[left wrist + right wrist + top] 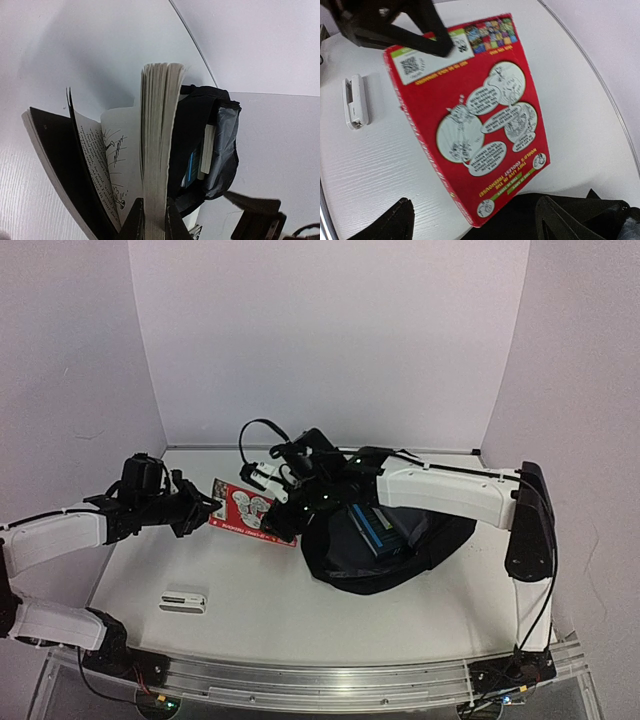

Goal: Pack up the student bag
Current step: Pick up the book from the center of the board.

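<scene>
A small white device, perhaps a stapler, lies well left of the student bag. Just left of the bag's open mouth, the left gripper pinches a red book by its edge, pages fanning. The right gripper stands spread wide at the book's bag-side corner, gripping nothing.

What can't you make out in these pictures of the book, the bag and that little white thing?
- Top view: the right arm covers much of the student bag; the blue item inside cannot be identified.
- Left wrist view: the book hides part of the bag's opening; the left gripper is cut off by the bottom edge.
- Right wrist view: the cover print is blurred; the white object's kind is unclear.
</scene>
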`<state>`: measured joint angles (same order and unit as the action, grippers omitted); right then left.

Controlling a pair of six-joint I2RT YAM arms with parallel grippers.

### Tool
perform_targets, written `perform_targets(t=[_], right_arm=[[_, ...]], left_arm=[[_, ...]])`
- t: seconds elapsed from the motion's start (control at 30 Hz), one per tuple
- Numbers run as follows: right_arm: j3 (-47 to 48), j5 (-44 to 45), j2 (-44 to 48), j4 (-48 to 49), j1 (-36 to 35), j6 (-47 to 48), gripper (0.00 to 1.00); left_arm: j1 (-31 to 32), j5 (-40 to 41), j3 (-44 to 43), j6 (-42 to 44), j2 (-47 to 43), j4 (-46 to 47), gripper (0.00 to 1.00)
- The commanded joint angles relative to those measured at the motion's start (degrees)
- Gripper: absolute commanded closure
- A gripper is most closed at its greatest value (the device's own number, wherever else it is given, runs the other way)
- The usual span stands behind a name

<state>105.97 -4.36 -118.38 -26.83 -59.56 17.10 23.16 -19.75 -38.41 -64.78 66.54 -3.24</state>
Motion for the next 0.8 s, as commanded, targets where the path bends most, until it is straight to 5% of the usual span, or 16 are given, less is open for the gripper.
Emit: perform_targets(t=[0.0, 0.53, 0.6, 0.77], right_arm=[[0.69, 6.44, 0.52, 0.07, -1.84, 5.03, 0.21], [3.77, 18.39, -7.09, 1.67, -4.59, 8.83, 0.42], [3.84, 19.22, -7.53, 1.76, -4.59, 9.05, 0.49], [3.82, 18.99, -6.39, 1.96, -4.49, 7.42, 0.92]], left_arm=[[1.06, -2.6, -4.15, -6.11, 1.03, 6.45, 1.0], [3.36, -6.4, -4.99, -11.27, 4.65, 11.69, 1.0], [3.48, -6.38, -5.52, -11.23, 4.65, 11.69, 1.0], [3.66, -5.66, -6.73, -9.2, 4.52, 11.49, 0.94]])
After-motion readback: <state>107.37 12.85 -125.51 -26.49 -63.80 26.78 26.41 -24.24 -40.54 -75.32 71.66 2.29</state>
